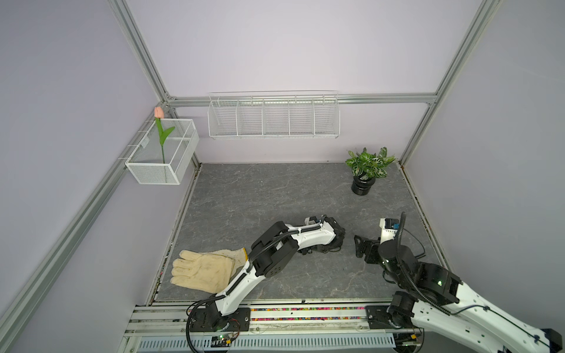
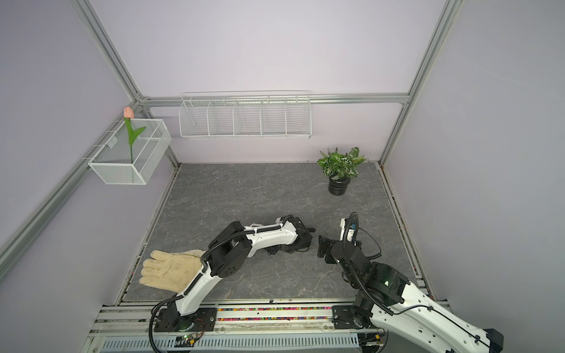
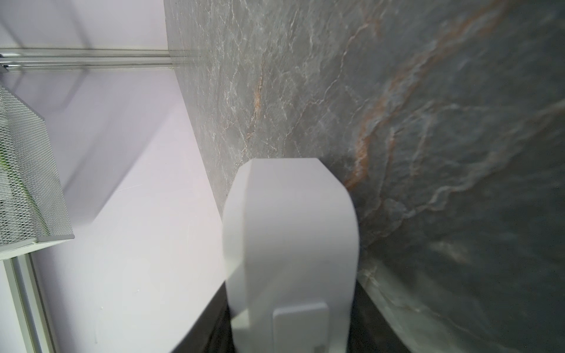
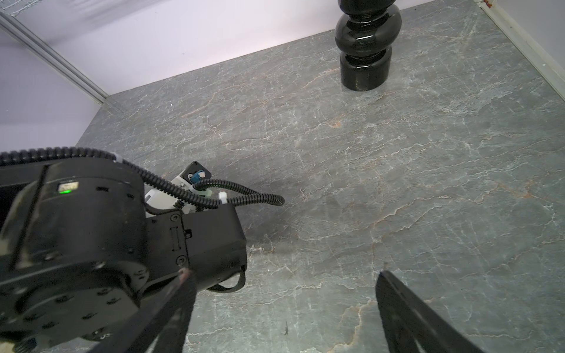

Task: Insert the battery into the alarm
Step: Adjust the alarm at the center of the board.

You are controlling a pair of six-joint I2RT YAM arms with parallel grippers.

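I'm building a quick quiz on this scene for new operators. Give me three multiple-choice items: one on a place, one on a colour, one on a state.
1. Where on the table does the potted plant stand? A near left corner; B far right corner; C dead centre.
2. What colour is the glove? A blue; B black; C cream.
3. How is the right pincer? A wide open, empty; B shut tight, empty; C shut on the glove.
Key: 1 B, since both top views show the plant by the back wall on the right. 2 C, since its fabric is pale cream. 3 A, since the right wrist view shows its jaws far apart with only bare table between them.
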